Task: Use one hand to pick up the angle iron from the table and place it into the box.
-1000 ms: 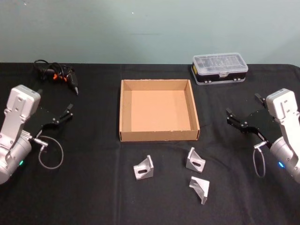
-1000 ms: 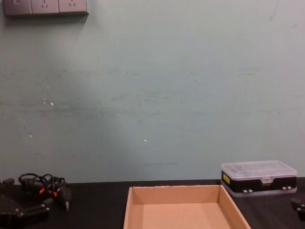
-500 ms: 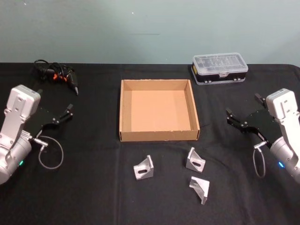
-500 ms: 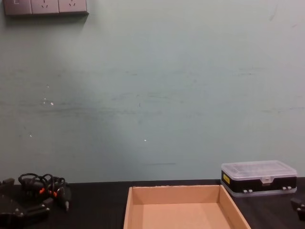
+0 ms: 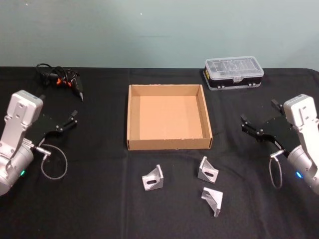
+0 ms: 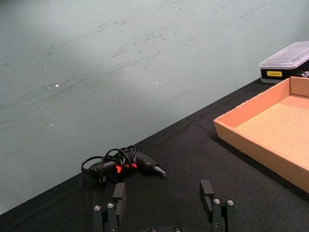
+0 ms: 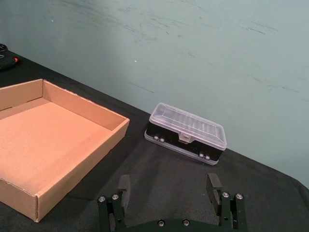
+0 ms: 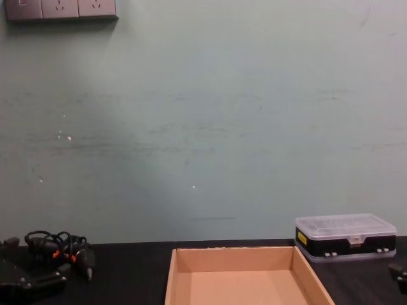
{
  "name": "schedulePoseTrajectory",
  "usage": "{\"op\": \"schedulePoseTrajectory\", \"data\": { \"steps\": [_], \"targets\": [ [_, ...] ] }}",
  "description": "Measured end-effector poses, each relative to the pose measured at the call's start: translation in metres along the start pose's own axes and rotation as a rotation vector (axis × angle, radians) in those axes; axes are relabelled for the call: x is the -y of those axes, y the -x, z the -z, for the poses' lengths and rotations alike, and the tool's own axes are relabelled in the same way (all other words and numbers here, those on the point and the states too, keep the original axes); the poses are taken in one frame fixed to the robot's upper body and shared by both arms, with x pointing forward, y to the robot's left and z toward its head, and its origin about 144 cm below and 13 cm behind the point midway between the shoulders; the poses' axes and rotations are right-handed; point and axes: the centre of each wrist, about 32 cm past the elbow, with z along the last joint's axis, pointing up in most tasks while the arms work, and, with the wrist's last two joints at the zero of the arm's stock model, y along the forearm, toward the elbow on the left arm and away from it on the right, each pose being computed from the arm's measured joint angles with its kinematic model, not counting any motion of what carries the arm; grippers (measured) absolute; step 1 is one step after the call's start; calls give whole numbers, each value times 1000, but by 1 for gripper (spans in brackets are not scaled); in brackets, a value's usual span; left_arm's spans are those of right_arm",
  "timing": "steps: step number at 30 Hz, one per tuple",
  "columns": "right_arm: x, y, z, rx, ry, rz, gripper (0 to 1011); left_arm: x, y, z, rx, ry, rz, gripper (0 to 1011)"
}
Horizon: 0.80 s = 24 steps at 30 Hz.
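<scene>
left gripper (image 6: 162,186): jaws apart, hovering | right gripper (image 7: 168,180): jaws apart, hovering

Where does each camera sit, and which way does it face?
Head: high, looking down at the table, box and three angle irons; left gripper and right gripper at the sides.
Chest: lower, facing the wall across the box; both grippers peek in at lower corners.
Left wrist: on the left arm, past its gripper toward a tool.
Right wrist: on the right arm, past its gripper toward the case.
All four share the box.

3 angle irons (image 5: 208,170) (near tan box (image 5: 169,144))
</scene>
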Motion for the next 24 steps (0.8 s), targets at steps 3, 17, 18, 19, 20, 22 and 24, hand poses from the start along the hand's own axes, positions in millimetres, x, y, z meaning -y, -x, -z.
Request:
{"op": "schedulePoseTrajectory", "data": {
  "steps": [3, 17, 18, 19, 20, 22, 24],
  "targets": [
    [1, -1, 0, -3, 0, 0, 1003, 0, 0, 0, 0, 0, 0, 1000],
    [25, -19, -18, -95, -52, -37, 1003, 0, 0, 0, 0, 0, 0, 1000],
    [29, -23, -21, -114, -49, -59, 1003, 0, 0, 0, 0, 0, 0, 1000],
    [32, -25, -22, -124, -48, -70, 1003, 0, 0, 0, 0, 0, 0, 1000],
    [33, -27, -24, -134, -47, -81, 1003, 0, 0, 0, 0, 0, 0, 1000],
    [40, -33, -29, -166, -39, -124, 1003, 0, 0, 0, 0, 0, 0, 1000],
    [46, -38, -34, -194, -31, -171, 1003, 0, 0, 0, 0, 0, 0, 1000]
  ]
}}
